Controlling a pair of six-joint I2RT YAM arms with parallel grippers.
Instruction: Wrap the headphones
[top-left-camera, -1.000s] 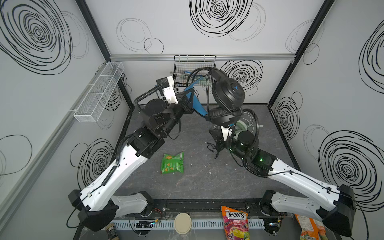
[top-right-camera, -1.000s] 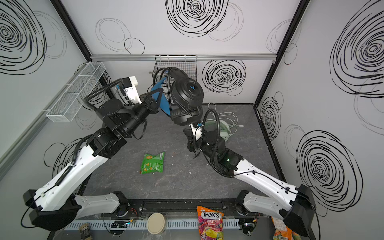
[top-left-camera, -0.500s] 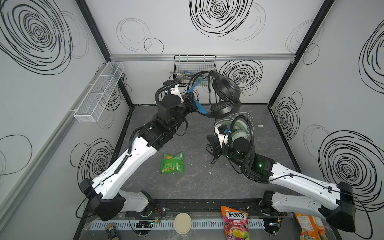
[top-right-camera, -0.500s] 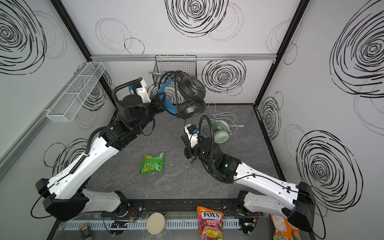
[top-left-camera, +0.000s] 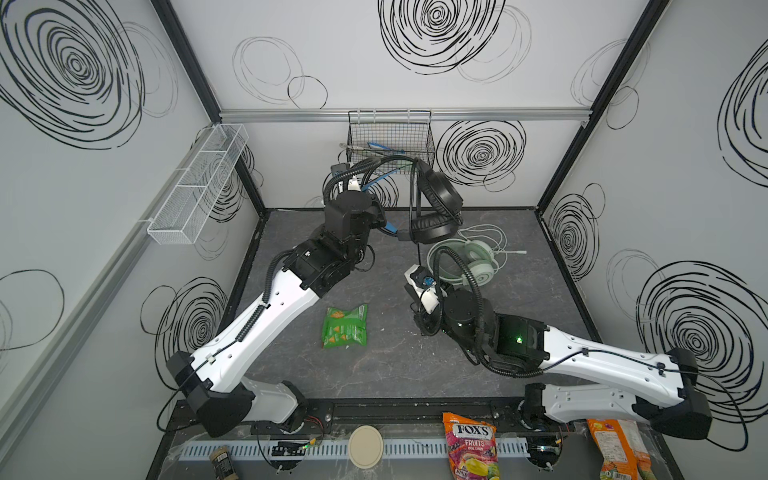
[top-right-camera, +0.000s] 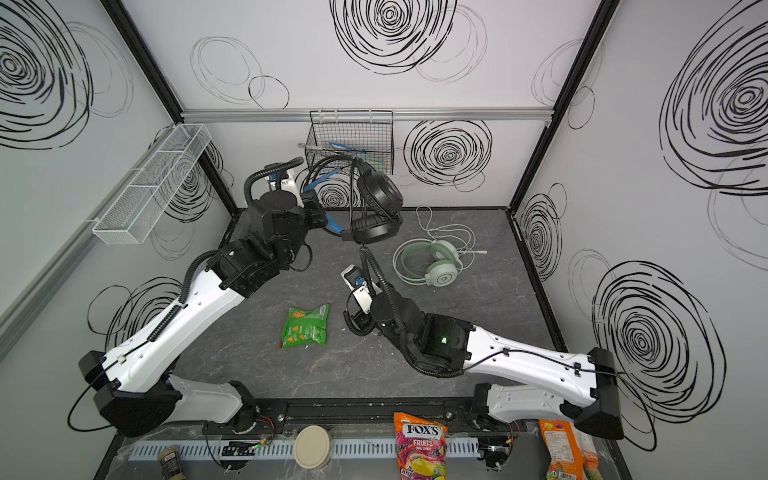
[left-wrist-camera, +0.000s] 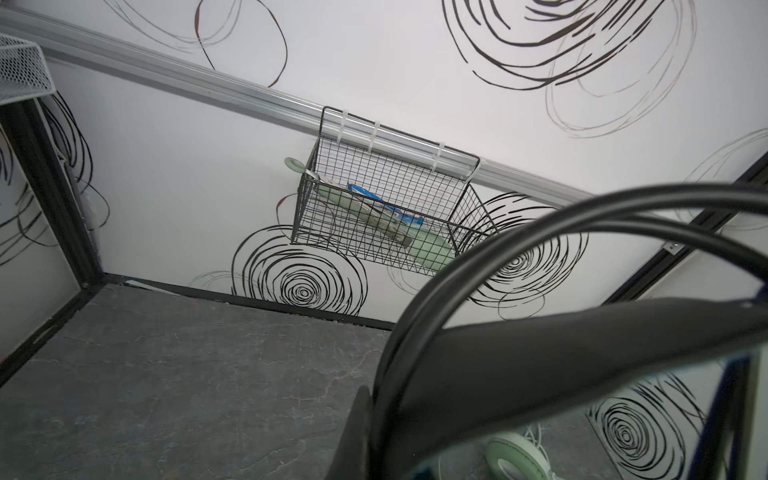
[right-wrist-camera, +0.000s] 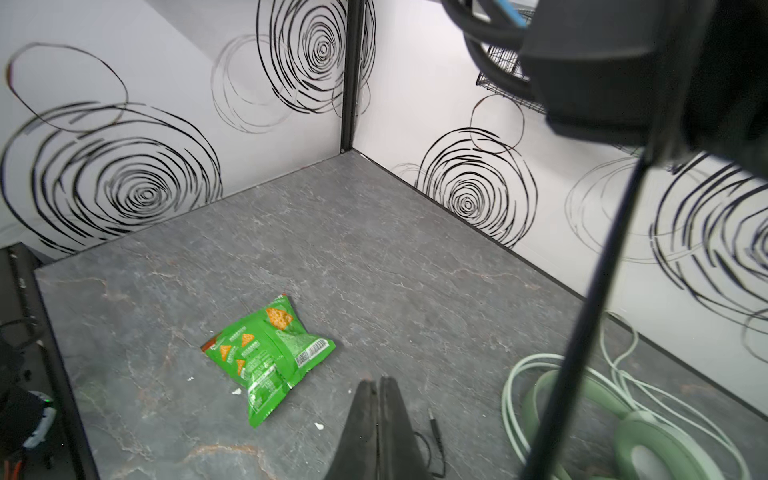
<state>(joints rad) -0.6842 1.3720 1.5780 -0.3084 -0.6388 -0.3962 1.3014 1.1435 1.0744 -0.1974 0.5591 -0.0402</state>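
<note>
The black headphones (top-left-camera: 440, 195) hang in the air near the back wall, one ear cup above the other. My left gripper (top-left-camera: 385, 224) is shut on their blue-lined headband; one finger (left-wrist-camera: 353, 440) shows beside the band. Their black cable (top-left-camera: 414, 199) loops over the band and runs straight down to my right gripper (right-wrist-camera: 378, 382), well above the table. Those jaws are pressed together on the cable, and its plug (right-wrist-camera: 433, 417) lies beside them. The mint green headphones (top-left-camera: 478, 257) lie flat at the back right with their pale cable loose around them.
A green snack bag (top-left-camera: 345, 326) lies mid-table, left of my right gripper. A black wire basket (top-left-camera: 390, 137) hangs on the back wall just behind the raised headset, and a white mesh shelf (top-left-camera: 199, 183) is on the left wall. Snack bags (top-left-camera: 469, 444) and a round lid (top-left-camera: 365, 446) sit past the front rail.
My left arm has lowered the black headphones a little, turning them partway. My right gripper has stayed at about the same height and shifted slightly toward the front.
</note>
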